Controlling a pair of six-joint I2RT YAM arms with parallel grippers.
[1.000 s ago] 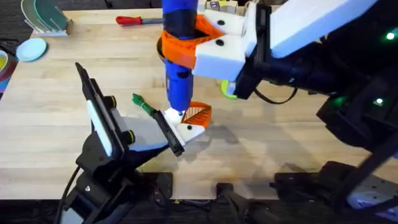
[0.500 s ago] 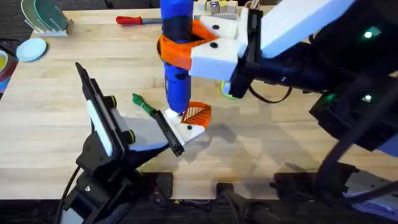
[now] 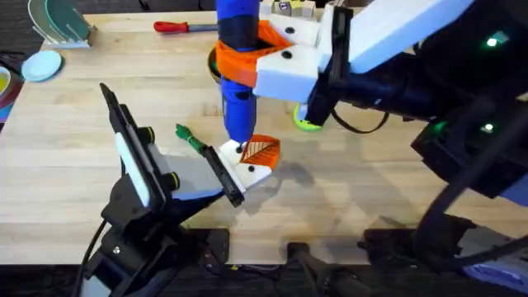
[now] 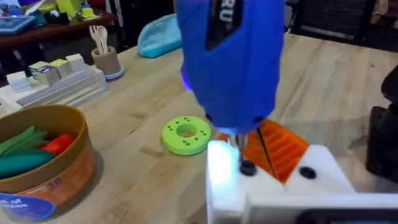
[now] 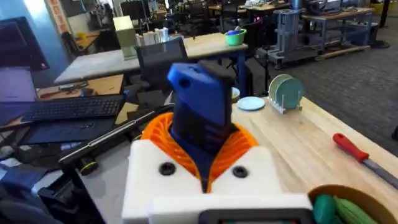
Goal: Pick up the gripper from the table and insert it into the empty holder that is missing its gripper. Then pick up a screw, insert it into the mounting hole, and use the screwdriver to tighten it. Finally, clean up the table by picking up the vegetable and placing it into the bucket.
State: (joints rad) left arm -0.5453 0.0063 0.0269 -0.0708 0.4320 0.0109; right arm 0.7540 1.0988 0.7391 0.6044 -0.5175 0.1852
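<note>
The right gripper is held high, clamped on the screwdriver; the left gripper is kept low.

Light wood desk filling the overhead frame, dark carpet at right of the right wrist view, office chair upper centre, keyboard on a desk at left, cluttered benches upper right

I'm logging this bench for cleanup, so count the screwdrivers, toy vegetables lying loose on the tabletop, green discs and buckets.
Screwdrivers: 2, the blue screwdriver in the right gripper and a red-handled screwdriver
Loose vegetables: 1, the vegetable
Green discs: 1, the green disc
Buckets: 1, the bucket
Total: 5
</note>
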